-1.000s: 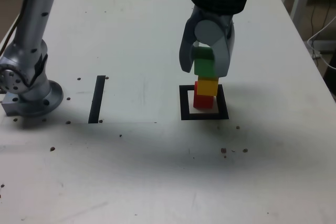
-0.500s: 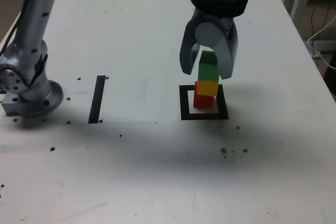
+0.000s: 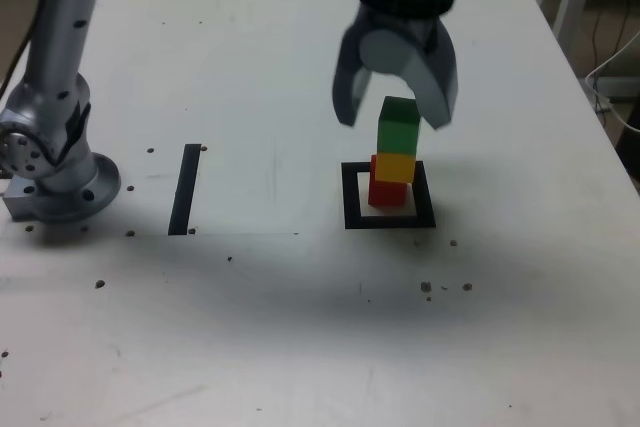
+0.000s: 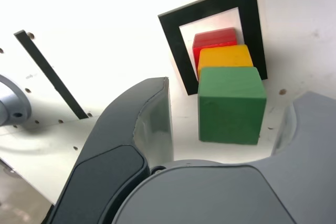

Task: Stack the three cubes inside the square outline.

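Exterior view, near edge: bare white table (image 3: 300,347), dotted with small dark specks.
Square outline (image 3: 389,196): black tape frame on the table, right of centre in the exterior view, pale inside.
Red cube (image 3: 388,192): lowest, resting on the pale centre inside the frame, toward its far side.
Yellow cube (image 3: 395,167): directly on the red cube, turned slightly off its edges.
Green cube (image 3: 399,126): on top of the yellow one, upright, completing a three-high stack.
Hand (image 3: 396,117): hanging over the stack, pointing down, jaws spread wide and holding nothing; one finger to each side of the green cube, both clear of its faces, tips about level with its top half.
Wrist view, same spot: green cube (image 4: 231,103) nearest the camera between the two grey fingers (image 4: 142,124), clear gaps on both sides; yellow cube (image 4: 223,57) and red cube (image 4: 214,38) peeking out beyond it; frame (image 4: 210,35) around the base.
Black strip (image 3: 185,188): single straight tape line, well apart from the frame, toward the exterior view's left.
Arm base (image 3: 55,162): silver, bolted at the table's left edge in the exterior view, left of the strip.
Far side: table running back behind the hand, white chair legs past its far right corner.
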Robot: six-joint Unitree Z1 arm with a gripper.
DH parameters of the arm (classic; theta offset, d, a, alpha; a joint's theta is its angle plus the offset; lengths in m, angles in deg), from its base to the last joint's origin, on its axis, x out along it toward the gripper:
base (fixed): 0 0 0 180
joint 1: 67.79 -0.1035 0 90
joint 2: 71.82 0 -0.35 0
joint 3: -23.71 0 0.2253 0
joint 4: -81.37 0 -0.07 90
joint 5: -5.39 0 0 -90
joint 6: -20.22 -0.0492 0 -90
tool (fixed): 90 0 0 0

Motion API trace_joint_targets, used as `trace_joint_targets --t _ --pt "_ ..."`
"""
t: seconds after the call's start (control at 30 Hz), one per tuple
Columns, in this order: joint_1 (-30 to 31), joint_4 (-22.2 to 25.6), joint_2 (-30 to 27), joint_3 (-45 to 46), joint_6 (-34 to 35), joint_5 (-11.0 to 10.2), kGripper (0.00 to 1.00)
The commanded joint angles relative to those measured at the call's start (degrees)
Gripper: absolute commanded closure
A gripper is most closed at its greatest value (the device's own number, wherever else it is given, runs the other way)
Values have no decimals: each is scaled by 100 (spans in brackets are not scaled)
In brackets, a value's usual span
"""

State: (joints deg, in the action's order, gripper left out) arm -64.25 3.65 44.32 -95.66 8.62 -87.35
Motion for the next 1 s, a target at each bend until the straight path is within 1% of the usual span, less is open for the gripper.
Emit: trace_joint_targets --t 0.0,0.27,0.47,0.57,0.8,0.97 --pt "-14 30 -262 130 71 -95 3" --pt "-146 -6 -897 842 221 -218 3" --pt "-247 -223 -1360 1617 348 -275 3" --pt "-263 -379 -1574 2013 409 -262 3" --pt "-266 -786 -2039 2962 546 -158 2" --pt "-266 -1107 -2357 3709 686 -133 2"
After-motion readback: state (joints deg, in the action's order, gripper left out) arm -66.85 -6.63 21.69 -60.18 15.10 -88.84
